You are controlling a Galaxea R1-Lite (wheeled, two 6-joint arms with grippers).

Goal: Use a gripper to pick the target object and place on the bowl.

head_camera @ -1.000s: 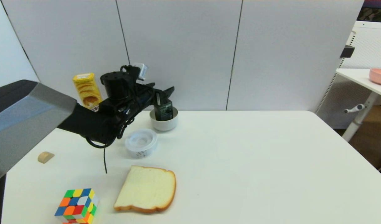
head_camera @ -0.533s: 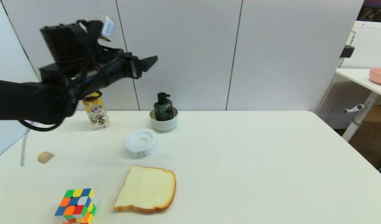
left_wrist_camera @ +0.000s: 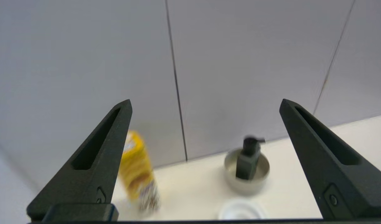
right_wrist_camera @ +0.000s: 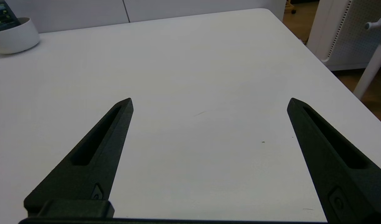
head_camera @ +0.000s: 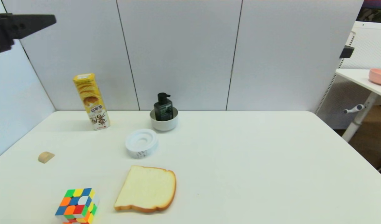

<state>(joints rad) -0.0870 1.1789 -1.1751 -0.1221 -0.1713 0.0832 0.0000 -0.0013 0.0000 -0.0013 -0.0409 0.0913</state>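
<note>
The dark pump bottle [head_camera: 163,108] with its green-and-white label stands upright inside the small pale bowl [head_camera: 164,123] at the back of the table. Both also show in the left wrist view, the bottle [left_wrist_camera: 248,159] in the bowl [left_wrist_camera: 247,183]. My left gripper [left_wrist_camera: 205,104] is open and empty, raised high and far to the left of the bowl; only one fingertip [head_camera: 38,21] shows at the head view's top left corner. My right gripper [right_wrist_camera: 209,102] is open and empty, low over bare table on the right, out of the head view.
A tall yellow chip box [head_camera: 91,101] stands left of the bowl. A flat white ring-shaped disc [head_camera: 141,143] lies in front of the bowl. A bread slice [head_camera: 147,188], a colour cube [head_camera: 76,205] and a small beige piece [head_camera: 45,156] lie nearer me. A pink bowl [head_camera: 379,75] sits on a side table.
My left gripper let go of the bottle in the bowl, then rose and swung away up and to the left, almost out of the head view. The bottle and bowl stay put.
</note>
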